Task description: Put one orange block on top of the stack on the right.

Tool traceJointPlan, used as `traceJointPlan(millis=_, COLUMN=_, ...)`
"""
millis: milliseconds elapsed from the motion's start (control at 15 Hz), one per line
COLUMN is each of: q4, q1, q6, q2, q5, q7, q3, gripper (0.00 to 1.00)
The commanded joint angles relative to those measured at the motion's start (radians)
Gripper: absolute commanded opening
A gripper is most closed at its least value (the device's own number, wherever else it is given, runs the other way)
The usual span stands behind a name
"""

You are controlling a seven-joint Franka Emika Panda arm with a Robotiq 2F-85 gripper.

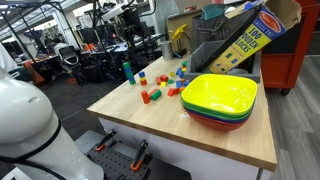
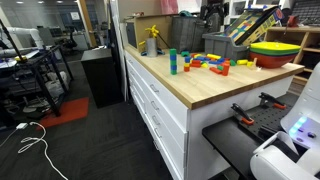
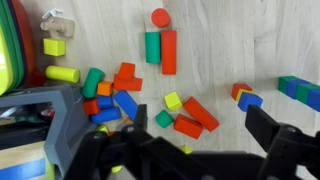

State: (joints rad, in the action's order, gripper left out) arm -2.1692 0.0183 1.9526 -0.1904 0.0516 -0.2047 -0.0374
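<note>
Hovering over the blocks (image 3: 125,102), jaws point down, spread wide.

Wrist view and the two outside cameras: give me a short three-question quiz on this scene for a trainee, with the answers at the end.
1. True or false: the gripper is shut on an orange block.
2. Which colour is the top bowl of the bowl pile? A blue, B yellow, C black.
3. Fill in: the loose blocks lie on a ___ table.
Key: 1 false, the jaws stand open and empty; 2 B; 3 wooden.
</note>
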Motion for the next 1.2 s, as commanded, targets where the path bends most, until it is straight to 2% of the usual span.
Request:
traceJointPlan(millis=0, q4=0.007, q1=0.009, q6=0.053, q2=0.060, q5=-0.025, q7=0.002, q3=0.026, gripper=1.00)
traceJointPlan(millis=533, q4=0.015, q1=0.044, q6=0.190, q2=0.219, q5=-0.015, q7=-0.025, q3=0.089, gripper=1.00)
traceJointPlan(millis=733, q4=0.011, q1=0.054, q6=0.218, q2=0.260, q5=0.025, q7=-0.074, q3=0.112, gripper=1.00)
traceJointPlan(millis=867, q4=0.015, q1=0.054, q6=0.170, q2=0.268, q5=0.037, q7=-0.110, q3=0.123, gripper=1.00)
traceJointPlan(millis=933, q4=0.002, q1=0.051, q6=0.199, q2=0.263, q5=0.020, q7=-0.068, q3=0.119, gripper=1.00)
traceJointPlan(millis=1133, q4=0.002, q1=0.050, q6=0.199, q2=0.272, q5=0.020, q7=-0.071, q3=0.121, gripper=1.00)
